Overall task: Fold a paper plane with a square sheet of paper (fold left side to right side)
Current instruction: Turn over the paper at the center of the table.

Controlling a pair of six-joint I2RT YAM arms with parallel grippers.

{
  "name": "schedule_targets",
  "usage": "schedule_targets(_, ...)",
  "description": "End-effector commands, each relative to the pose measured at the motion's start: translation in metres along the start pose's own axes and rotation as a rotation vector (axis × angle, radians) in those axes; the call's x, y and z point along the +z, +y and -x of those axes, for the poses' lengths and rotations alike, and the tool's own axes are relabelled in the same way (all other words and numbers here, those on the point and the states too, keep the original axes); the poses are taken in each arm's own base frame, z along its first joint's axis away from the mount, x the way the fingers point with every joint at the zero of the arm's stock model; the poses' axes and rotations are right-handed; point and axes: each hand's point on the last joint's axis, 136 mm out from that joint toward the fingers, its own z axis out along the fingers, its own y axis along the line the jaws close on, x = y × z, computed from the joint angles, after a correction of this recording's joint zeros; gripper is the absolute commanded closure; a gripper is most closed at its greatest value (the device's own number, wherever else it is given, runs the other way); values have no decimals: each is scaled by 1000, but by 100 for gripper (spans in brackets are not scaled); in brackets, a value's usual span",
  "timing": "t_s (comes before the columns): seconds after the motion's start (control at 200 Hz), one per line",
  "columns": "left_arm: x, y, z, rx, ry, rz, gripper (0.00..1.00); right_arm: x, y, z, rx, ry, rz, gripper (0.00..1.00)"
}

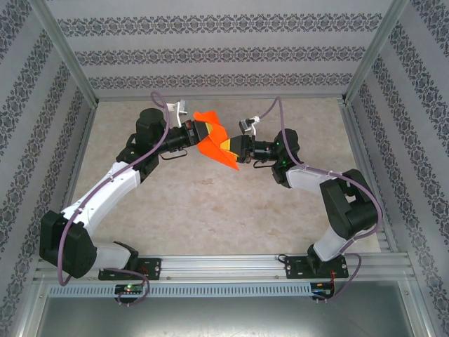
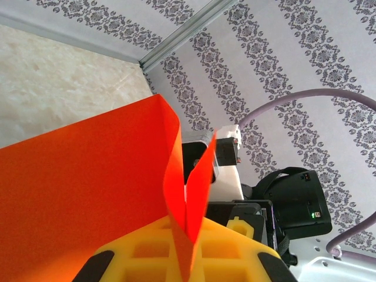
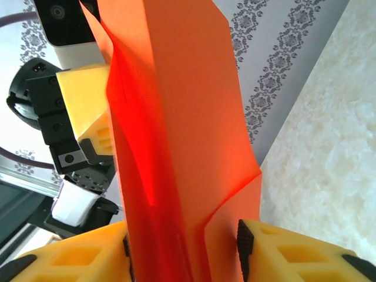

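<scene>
Two arms, one sheet: the orange paper (image 1: 212,137) is held in the air over the far middle of the table (image 1: 210,210), between my two arms, which meet nose to nose from either side.

The left gripper (image 1: 199,131) is pressed together on the paper's left part. In its wrist camera the sheet runs down into the seam between the yellow fingers (image 2: 141,252). One broad face spreads to the left and a narrow flap stands just right of it, the two forming a tight V.

The right gripper (image 1: 236,147) meets the paper from the opposite side. In its wrist camera the paper rises as a tall, loosely doubled strip between its fingers (image 3: 294,258). They stand part-way apart, with a dark pad at each outer face of the fold. I cannot tell whether they pinch the strip or merely bracket it. Behind the strip, at the upper left, the left gripper's yellow finger lies against the paper's edge.

From above, the sheet is bent rather than flat. One flap lifts toward the back wall (image 1: 224,49), and one corner points down toward me, just below the right gripper.
</scene>
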Motion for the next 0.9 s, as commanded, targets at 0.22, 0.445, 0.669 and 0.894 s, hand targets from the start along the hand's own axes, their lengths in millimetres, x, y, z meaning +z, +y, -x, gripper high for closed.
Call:
schedule_targets(0.22, 2, 5, -2, -14, 11, 0, 100, -1, 16, -2, -112, 12, -63, 67)
schedule_targets(0.445, 2, 9, -5, -12, 22, 16, 86, -3, 14, -1, -120, -1, -77, 83)
schedule_targets(0.669, -7, 20, -8, 25, 36, 116, 46, -11, 3, -7, -149, 7, -207, 93)
schedule_targets(0.894, -49, 45, -7, 128, 15, 393, 23, -38, -33, -12, -206, 36, -583, 95)
